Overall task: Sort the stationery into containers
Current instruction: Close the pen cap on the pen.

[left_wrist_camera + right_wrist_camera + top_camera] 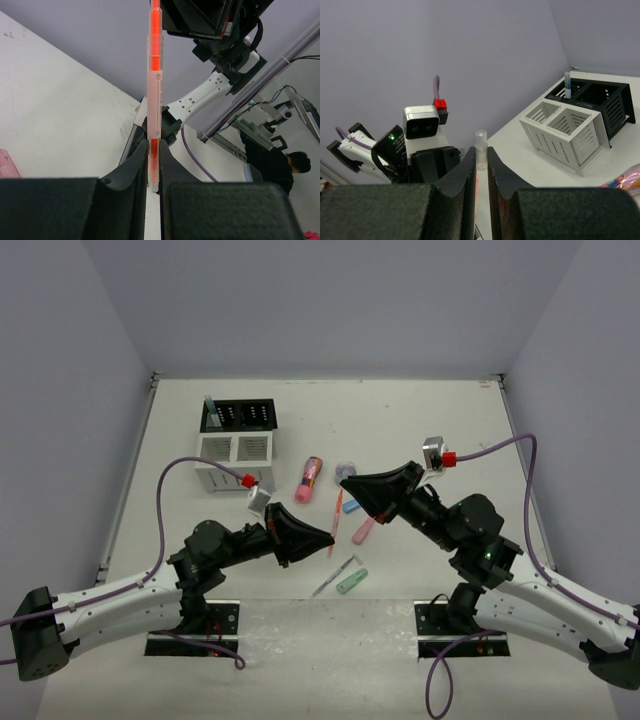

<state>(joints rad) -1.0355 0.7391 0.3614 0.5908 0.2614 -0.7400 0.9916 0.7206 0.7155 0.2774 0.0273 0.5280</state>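
Note:
An orange pen [337, 512] with a clear barrel hangs between both grippers above the table. My left gripper [329, 536] is shut on its lower end; in the left wrist view the orange pen [154, 95] rises straight out of the left gripper [154, 152]. My right gripper [346, 484] is shut on the other end, whose clear tip [480, 141] pokes out of the right gripper [480, 154]. The containers stand at the back left: a black grid rack [240, 415] joined to a white slatted box [235, 452]. A blue-grey pen [211, 407] stands in the rack.
On the table lie a pink patterned tube [310, 478], a grey-blue roll [346, 470], a blue capsule [351, 506], a pink piece [364, 530], a green capsule [352, 581] and a grey pen [335, 577]. The right wrist view shows the white box [565, 132] and rack [600, 100].

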